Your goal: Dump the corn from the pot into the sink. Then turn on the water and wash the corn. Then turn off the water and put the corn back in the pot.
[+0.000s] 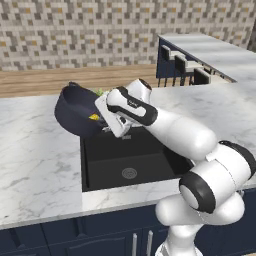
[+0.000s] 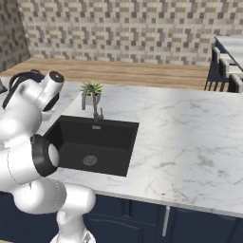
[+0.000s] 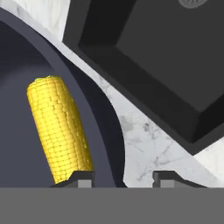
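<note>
So here we've got one pot (image 1: 75, 112), tipped up on its side over the back-left corner of the sink (image 1: 145, 162), mouth facing toward the basin. The gripper (image 3: 118, 177) is clamped on the pot's rim: in the hand view one finger sits inside the wall and the other outside, so the jaws are about half closed with the rim between them. One corn (image 3: 59, 131) is inside the pot, lying against the inner wall right by the inside finger; from the left base view we just see a little yellow speck of it near the hand. The sink is black with one round drain (image 1: 129, 173). Around it: one curved faucet (image 2: 92, 102) at the back edge, one small plant (image 2: 91, 88) in a white pot just behind that, marble counter (image 2: 185, 137) all round, and a few dark stools (image 1: 182, 70) by the far counter. The arm's own bulk blocks most of the pot in the right base view.
</note>
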Motion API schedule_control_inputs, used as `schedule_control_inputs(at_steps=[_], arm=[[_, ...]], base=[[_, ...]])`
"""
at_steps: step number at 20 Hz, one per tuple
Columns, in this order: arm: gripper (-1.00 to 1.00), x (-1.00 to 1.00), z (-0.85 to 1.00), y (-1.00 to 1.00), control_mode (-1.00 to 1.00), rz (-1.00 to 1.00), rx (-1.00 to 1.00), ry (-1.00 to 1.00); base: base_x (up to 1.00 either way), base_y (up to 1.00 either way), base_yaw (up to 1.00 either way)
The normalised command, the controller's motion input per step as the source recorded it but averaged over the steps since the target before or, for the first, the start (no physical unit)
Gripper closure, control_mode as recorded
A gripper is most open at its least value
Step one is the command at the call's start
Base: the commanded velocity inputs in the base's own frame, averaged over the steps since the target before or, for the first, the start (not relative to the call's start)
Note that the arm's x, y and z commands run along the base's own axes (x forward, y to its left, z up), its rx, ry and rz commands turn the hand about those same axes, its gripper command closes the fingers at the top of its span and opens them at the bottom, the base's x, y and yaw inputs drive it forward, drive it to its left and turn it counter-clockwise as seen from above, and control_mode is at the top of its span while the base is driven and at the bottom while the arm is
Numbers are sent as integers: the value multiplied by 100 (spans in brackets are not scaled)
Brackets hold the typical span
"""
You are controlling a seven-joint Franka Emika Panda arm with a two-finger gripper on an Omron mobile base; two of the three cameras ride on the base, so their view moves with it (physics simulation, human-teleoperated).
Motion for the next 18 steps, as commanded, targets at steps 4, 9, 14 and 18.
schedule_control_inputs(at_steps=[4, 9, 14, 18], arm=[[100, 9, 11, 0, -100, -13, 25, 7], [100, 0, 1, 0, -100, -11, 25, 6], [100, 1, 6, 5, -100, -10, 25, 7], [100, 0, 10, 9, -100, -10, 24, 6]], base=[[0, 0, 0], [0, 0, 0], [0, 0, 0], [0, 0, 0]])
